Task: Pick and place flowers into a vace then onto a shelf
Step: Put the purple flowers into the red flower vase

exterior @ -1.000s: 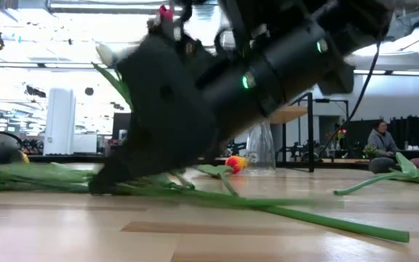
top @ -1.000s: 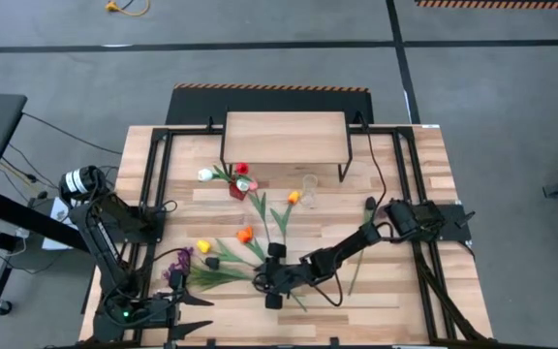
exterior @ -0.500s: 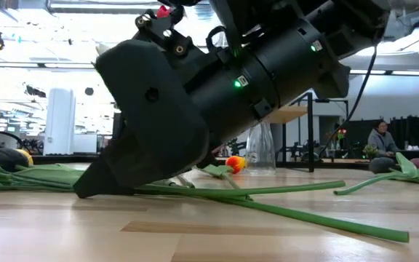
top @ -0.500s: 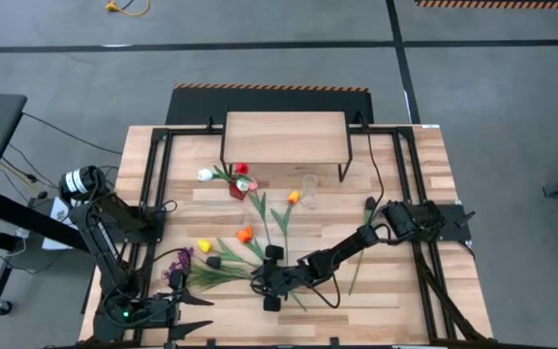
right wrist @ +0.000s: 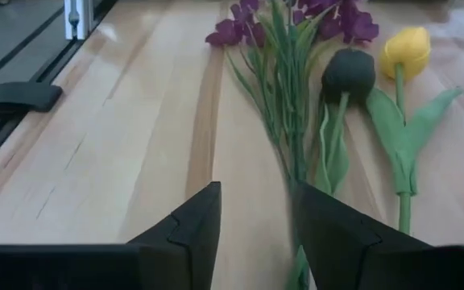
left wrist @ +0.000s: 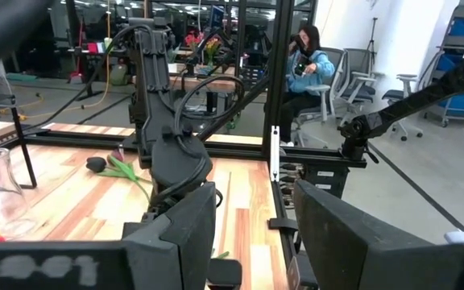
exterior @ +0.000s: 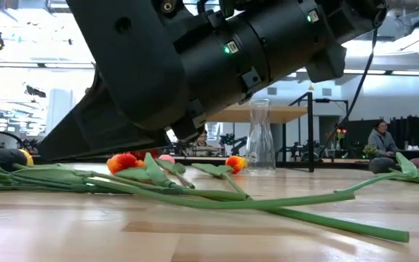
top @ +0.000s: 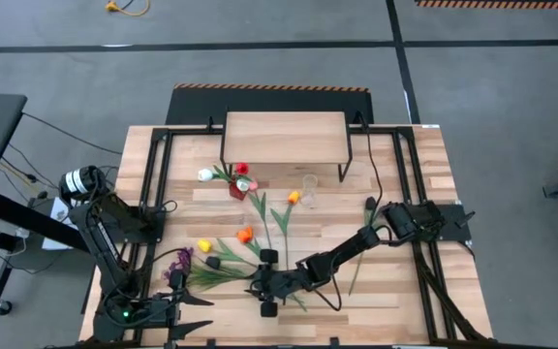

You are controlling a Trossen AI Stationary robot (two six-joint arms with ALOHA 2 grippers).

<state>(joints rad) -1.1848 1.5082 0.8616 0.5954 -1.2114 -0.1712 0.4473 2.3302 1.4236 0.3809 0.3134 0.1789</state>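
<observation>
**A:** How far along is the job judged to be?

**B:** Barely begun. The flowers [top: 245, 233] are seen scattered flat across the table [top: 405, 301], between the shelf [top: 284, 136] and the near edge, and the clear glass vase [top: 309, 184] is shown standing empty just in front of the shelf. Nothing has been placed on the shelf. Every stem is left to be gathered, and the vase is left to be lifted.

**A:** And the arms?

**B:** The right gripper [top: 266, 283] is reached low over the stems near the table's front edge, beside the purple sprigs [top: 181, 262]. Its fingers [right wrist: 185, 225] are seen apart, with a green stem lying in the gap between them and nothing clamped. The left gripper [top: 190, 312] is parked at the front left corner, fingers spread and empty.

**A:** What is given by one view and not by another?

**B:** From above, the whole spread is laid out, but the gap between the fingers is too small to read. From the right wrist, the stem in that gap is made plain, along with a dark maroon tulip [right wrist: 348, 74] and a yellow tulip [right wrist: 404, 48] beyond. At table height, the vase [exterior: 261, 135] is confirmed upright and empty, and a seated person [exterior: 381, 138] is seen in the room behind.
</observation>
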